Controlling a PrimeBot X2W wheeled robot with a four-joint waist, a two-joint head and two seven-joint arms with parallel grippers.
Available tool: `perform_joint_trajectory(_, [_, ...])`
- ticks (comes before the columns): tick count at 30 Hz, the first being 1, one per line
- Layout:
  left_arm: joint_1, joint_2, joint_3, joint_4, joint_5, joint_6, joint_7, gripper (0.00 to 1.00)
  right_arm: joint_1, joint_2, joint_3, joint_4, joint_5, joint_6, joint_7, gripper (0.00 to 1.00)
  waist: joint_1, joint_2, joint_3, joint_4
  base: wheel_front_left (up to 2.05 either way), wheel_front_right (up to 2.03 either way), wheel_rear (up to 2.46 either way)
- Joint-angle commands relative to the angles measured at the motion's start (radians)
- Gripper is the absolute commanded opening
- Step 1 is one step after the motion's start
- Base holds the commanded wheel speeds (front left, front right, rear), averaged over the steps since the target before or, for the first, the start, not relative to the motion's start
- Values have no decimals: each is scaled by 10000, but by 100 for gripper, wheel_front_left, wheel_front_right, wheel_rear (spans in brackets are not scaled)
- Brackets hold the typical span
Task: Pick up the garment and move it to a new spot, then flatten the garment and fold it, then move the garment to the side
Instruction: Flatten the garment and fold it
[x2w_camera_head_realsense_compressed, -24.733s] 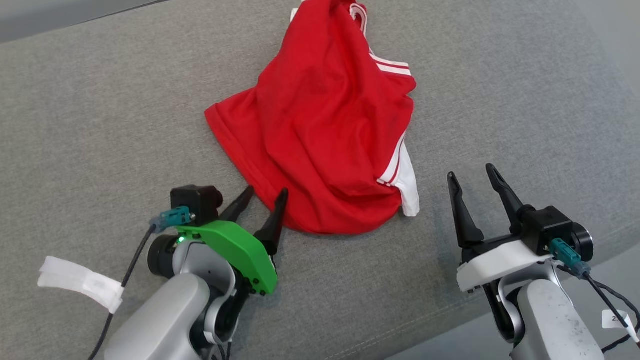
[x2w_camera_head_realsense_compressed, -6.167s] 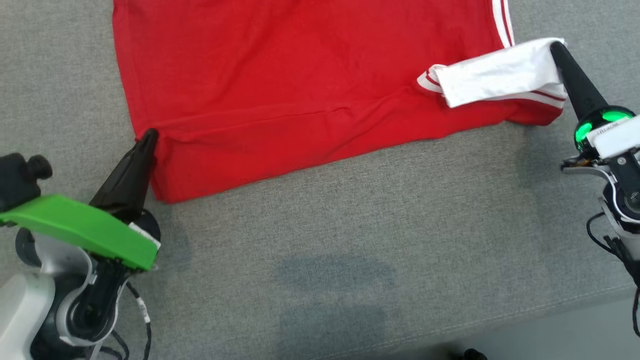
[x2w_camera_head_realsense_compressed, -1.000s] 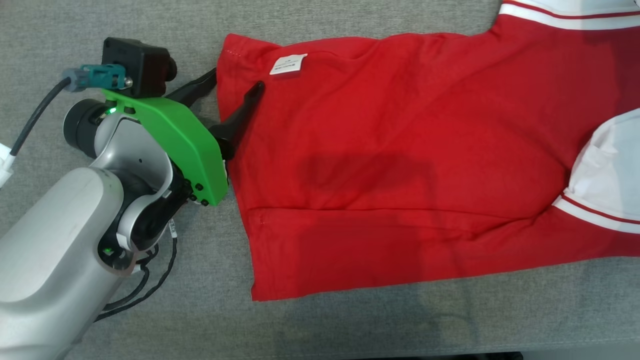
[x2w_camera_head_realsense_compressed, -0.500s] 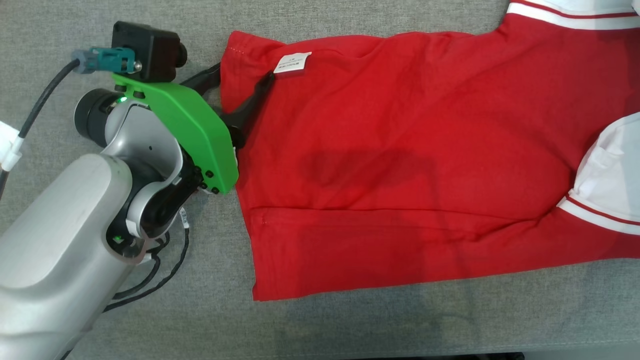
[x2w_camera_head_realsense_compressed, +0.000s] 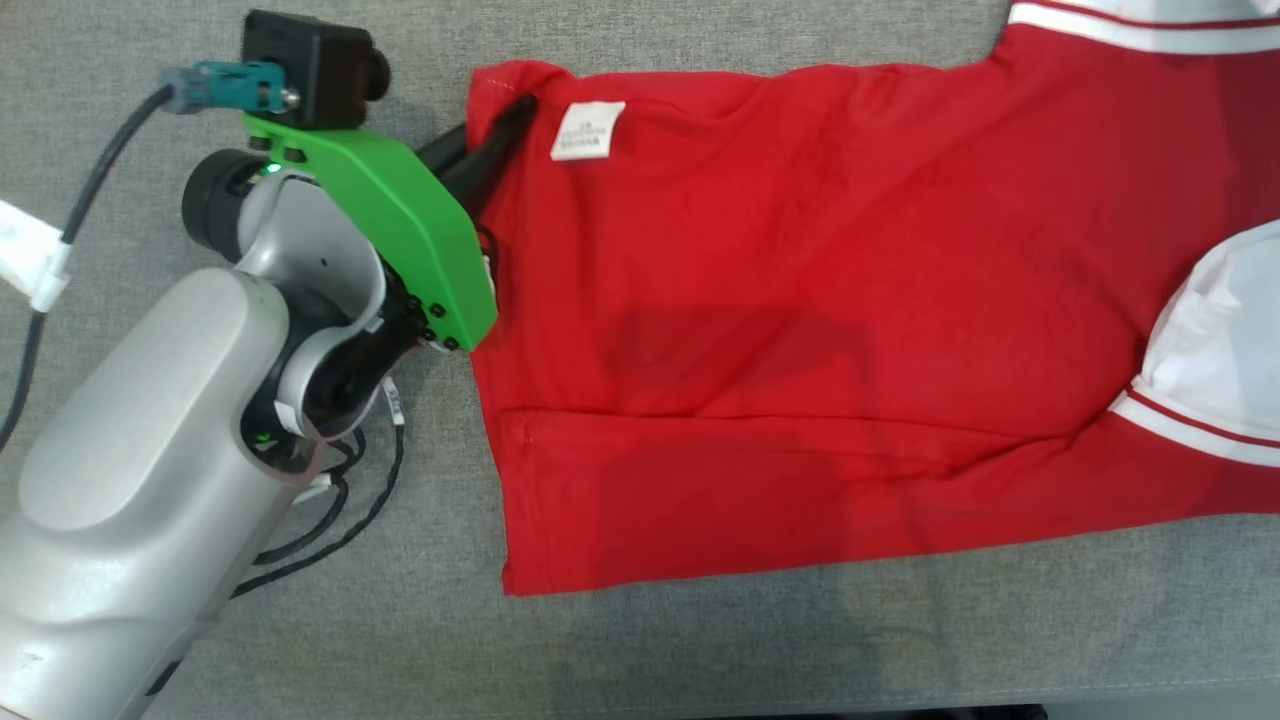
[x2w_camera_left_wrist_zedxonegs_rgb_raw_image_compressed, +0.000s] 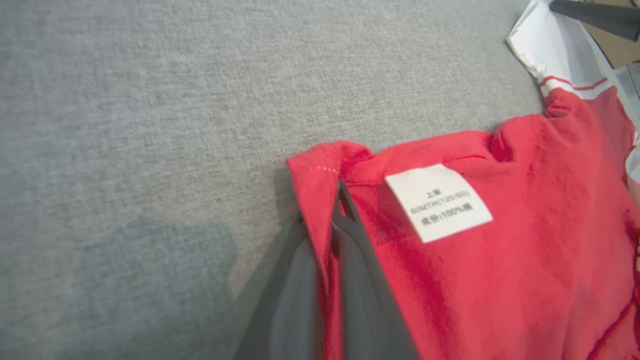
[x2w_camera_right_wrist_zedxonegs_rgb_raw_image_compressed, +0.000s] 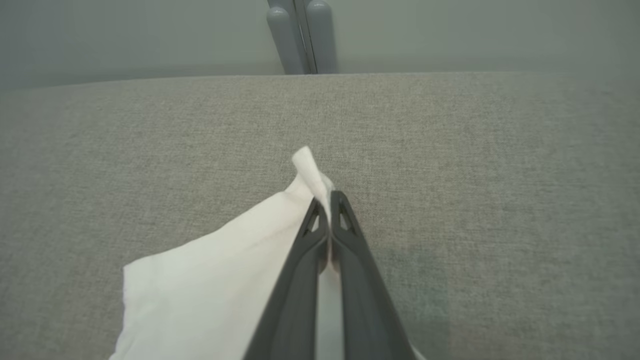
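The garment (x2w_camera_head_realsense_compressed: 800, 330) is a red shirt with white, red-striped sleeves, spread across the grey cushion. A white label (x2w_camera_head_realsense_compressed: 586, 130) lies near its far left corner. My left gripper (x2w_camera_head_realsense_compressed: 505, 120) is shut on that corner's hem; in the left wrist view the red edge (x2w_camera_left_wrist_zedxonegs_rgb_raw_image_compressed: 320, 200) is pinched between the two dark fingers (x2w_camera_left_wrist_zedxonegs_rgb_raw_image_compressed: 360, 280), with the label (x2w_camera_left_wrist_zedxonegs_rgb_raw_image_compressed: 439, 202) just to the right. In the right wrist view my right gripper (x2w_camera_right_wrist_zedxonegs_rgb_raw_image_compressed: 327, 200) is shut on a white sleeve (x2w_camera_right_wrist_zedxonegs_rgb_raw_image_compressed: 220, 280), whose tip pokes up past the fingertips.
The grey cushion (x2w_camera_head_realsense_compressed: 700, 650) runs on to the left and in front of the shirt. A white tag (x2w_camera_head_realsense_compressed: 30, 255) hangs on the left arm's cable. Beyond the cushion's far edge stands a grey post (x2w_camera_right_wrist_zedxonegs_rgb_raw_image_compressed: 300, 35).
The left gripper slid forward along the hem toward the far corner and went from open to shut on it. The corner is now bunched up slightly.
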Motion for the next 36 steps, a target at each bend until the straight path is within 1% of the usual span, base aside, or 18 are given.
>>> perform_joint_trajectory(1, [8,27,94,131,-24,5,-101,0,-217,-175,-72,-47,83,0,-236,0,-1,0,-37,-13,0,0,0])
perform_joint_trajectory(9, [318,388,672,195,-56,158,-775,0,-160,-504,-115,107,775,0,-1047,0,-1,0,-374,-146,0,0,0])
perform_joint_trajectory(14, [597,494,792,39,-140,245,-967,0,171,-647,115,-173,1446,0,-1303,0,-1,0,-662,-236,0,0,0])
perform_joint_trajectory(17, [764,579,896,-66,-125,315,-1165,0,452,-787,236,-599,1983,0,-1504,0,-1,0,-857,-299,0,0,0])
perform_joint_trajectory(18, [923,691,966,-218,-9,376,-1339,0,802,-917,349,-1003,2416,0,-1603,0,-1,0,-1029,-363,0,0,0])
perform_joint_trajectory(22, [1506,922,899,-1018,87,506,-1547,0,1826,-1374,503,-2189,3197,0,-1723,0,-1,0,-1361,-503,0,0,0])
perform_joint_trajectory(25, [2221,1207,798,-1865,201,673,-1688,0,2918,-1713,381,-3202,3744,0,-1872,0,-1,0,-1637,-643,0,0,0])
perform_joint_trajectory(28, [3099,1481,746,-2800,221,962,-1910,0,4324,-1954,153,-4209,4242,2,-1989,0,-1,0,-1922,-795,0,0,0])
perform_joint_trajectory(33, [4644,1827,702,-3844,142,1457,-2388,0,6812,-1986,-383,-5484,4696,0,-2238,0,-1,0,-2274,-1092,0,0,0])
perform_joint_trajectory(36, [5492,1861,781,-4148,-87,1653,-2753,0,7966,-1743,-680,-5937,4827,2,-2449,0,-1,0,-2360,-1303,0,0,0])
